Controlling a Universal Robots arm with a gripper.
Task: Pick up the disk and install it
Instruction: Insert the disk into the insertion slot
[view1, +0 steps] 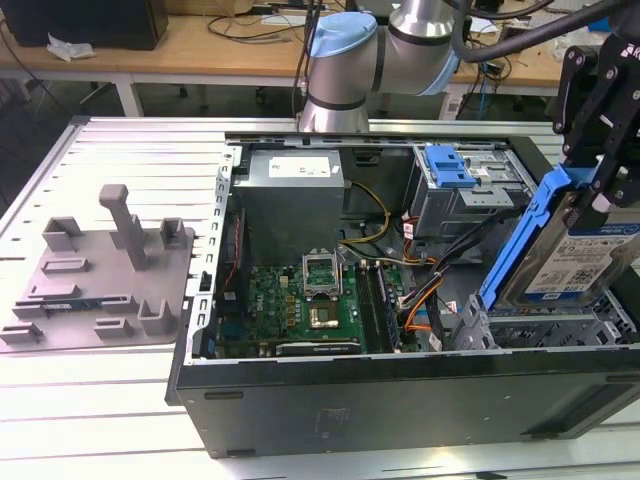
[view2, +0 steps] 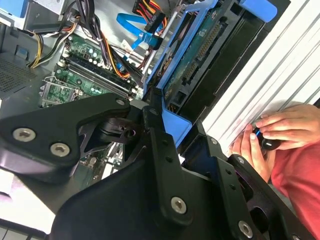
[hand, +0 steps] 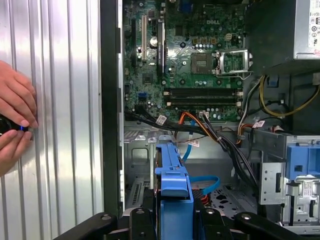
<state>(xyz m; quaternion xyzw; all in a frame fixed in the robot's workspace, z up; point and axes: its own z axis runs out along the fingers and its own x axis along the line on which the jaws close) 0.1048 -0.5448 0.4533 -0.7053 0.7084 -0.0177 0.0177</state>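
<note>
1. Closest to me is the near wall of the open computer case (view1: 400, 400), lying on its side on the slatted table (view1: 90, 420).
2. Just behind that wall, at the exterior view's right, there's the disk (view1: 575, 255). It hangs steeply tilted over the drive bay (view1: 560, 325), with its low corner down by the bay frame. I can't tell whether it touches.
3. The gripper (view1: 592, 190) has it from above, and its black fingers (view2: 155, 135) are pinching the blue carrier by its two long sides. In the first wrist view the carrier's edge (hand: 172, 185) sits square between them. To my eye the grip is centred, and that's what this needs, with no twist when the frame meets the rails.
4. I'd say the tilt is the thing to manage here. Bring the carrier flat and parallel to the bay walls, and go slowly, because a cocked corner would jam.
5. Watch the cables! The orange-and-black bundle (view1: 420, 300) runs just beside the bay, and a blue ribbon cable (hand: 202, 182) loops on the floor under the disk. Either could get trapped.
6. A person's hands (hand: 15, 120) rest on the table just outside the case wall, holding something small and dark. They're best kept outside that wall.
7. Farther in are the motherboard (view1: 300, 300), then the blue latch (view1: 447, 165) and the power supply (view1: 295, 190).
8. The grey holder tray (view1: 100, 270) is well apart, at the exterior view's left.
</note>
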